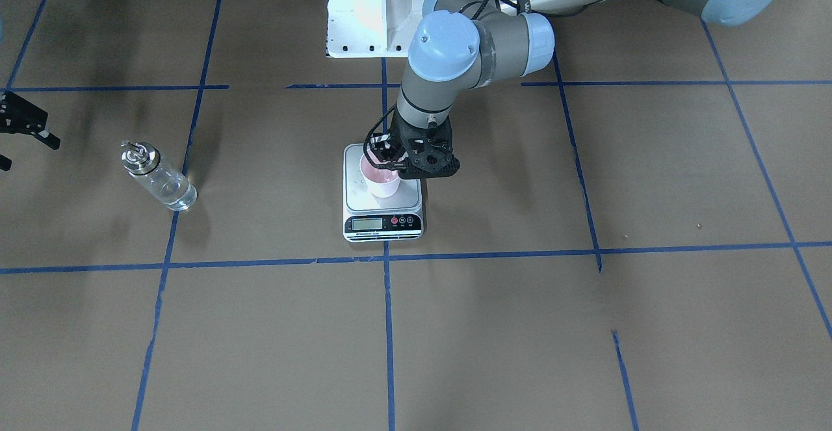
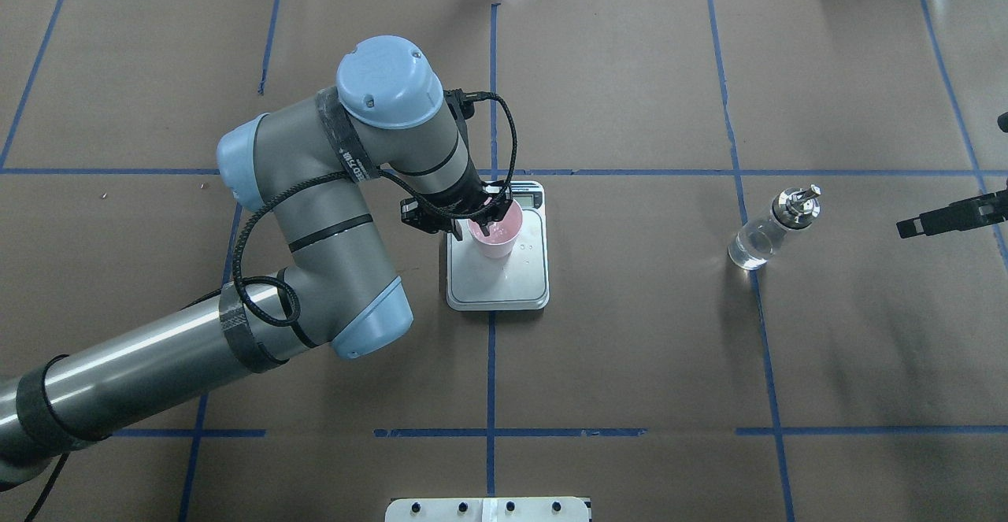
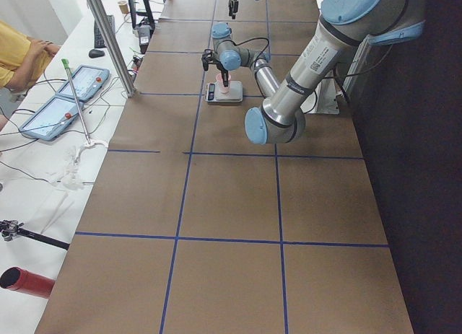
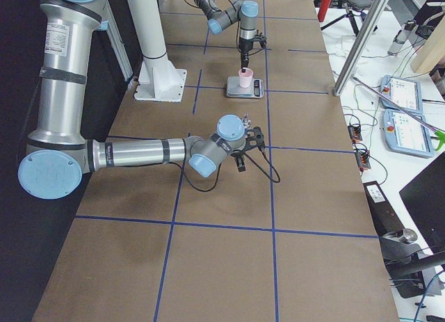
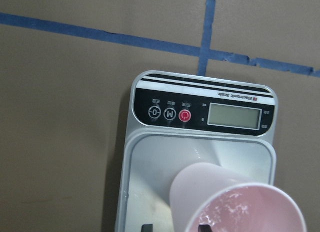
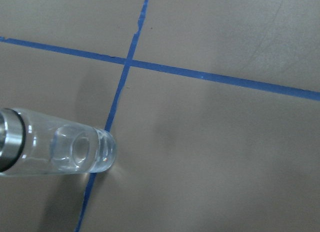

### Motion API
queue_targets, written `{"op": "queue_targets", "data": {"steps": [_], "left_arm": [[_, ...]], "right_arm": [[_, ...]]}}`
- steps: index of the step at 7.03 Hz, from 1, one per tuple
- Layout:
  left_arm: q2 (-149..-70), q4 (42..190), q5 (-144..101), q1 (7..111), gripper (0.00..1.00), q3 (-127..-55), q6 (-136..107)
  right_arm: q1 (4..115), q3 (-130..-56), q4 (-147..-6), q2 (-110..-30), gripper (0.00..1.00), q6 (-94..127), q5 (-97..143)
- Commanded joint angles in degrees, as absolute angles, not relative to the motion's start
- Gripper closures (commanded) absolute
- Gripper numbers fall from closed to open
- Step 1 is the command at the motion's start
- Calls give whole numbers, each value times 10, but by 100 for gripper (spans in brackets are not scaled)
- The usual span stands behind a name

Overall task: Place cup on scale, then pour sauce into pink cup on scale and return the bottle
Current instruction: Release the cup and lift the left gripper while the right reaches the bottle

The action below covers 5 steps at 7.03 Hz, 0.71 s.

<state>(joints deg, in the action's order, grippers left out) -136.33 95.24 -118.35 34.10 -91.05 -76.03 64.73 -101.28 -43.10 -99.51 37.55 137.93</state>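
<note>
While the left hand [image 2: 474, 229] hangs directly over the scale [image 2: 516, 286], its two fingers straddle one wall of the cup [image 2: 499, 240], with one tip inside the pink interior and the other outside.

From the left wrist view, the two tips stand clearly apart, wider than the thin wall between them. The hand therefore reads as open; contact with the rim cannot be confirmed.

Cup: upright, immediately beneath the left hand, base on the scale's silver platform.

Scale: flat on the desk [image 2: 630, 349] under the hand. Its black strip, with the display [image 5: 233, 116] and red button [image 5: 185, 114], lies on the side away from the arm. The display digits are not legible.

Right hand [image 2: 909, 227]: well apart from the left hand and low over the desk. Its fingers are spread in the front-facing view and grip nothing.

Bottle [image 2: 768, 232]: upright on the desk, just ahead of the right hand's fingertips with a visible gap between them. The metal spout is uppermost, and the base rests on a blue tape line [image 2: 762, 333].
</note>
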Motion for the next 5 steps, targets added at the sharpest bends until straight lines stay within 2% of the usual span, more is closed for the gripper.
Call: {"op": "queue_targets", "data": {"steps": [1, 3, 5], "left_arm": [[-1329, 951, -1184, 350, 57, -978, -760], [-1329, 951, -1183, 357, 57, -979, -760], [-1329, 951, -1183, 368, 57, -979, -760]], "right_arm": [[589, -1049, -409, -998, 3, 441, 1367], [500, -1108, -409, -1000, 0, 553, 1297], [401, -1133, -410, -1013, 0, 621, 1159]]}}
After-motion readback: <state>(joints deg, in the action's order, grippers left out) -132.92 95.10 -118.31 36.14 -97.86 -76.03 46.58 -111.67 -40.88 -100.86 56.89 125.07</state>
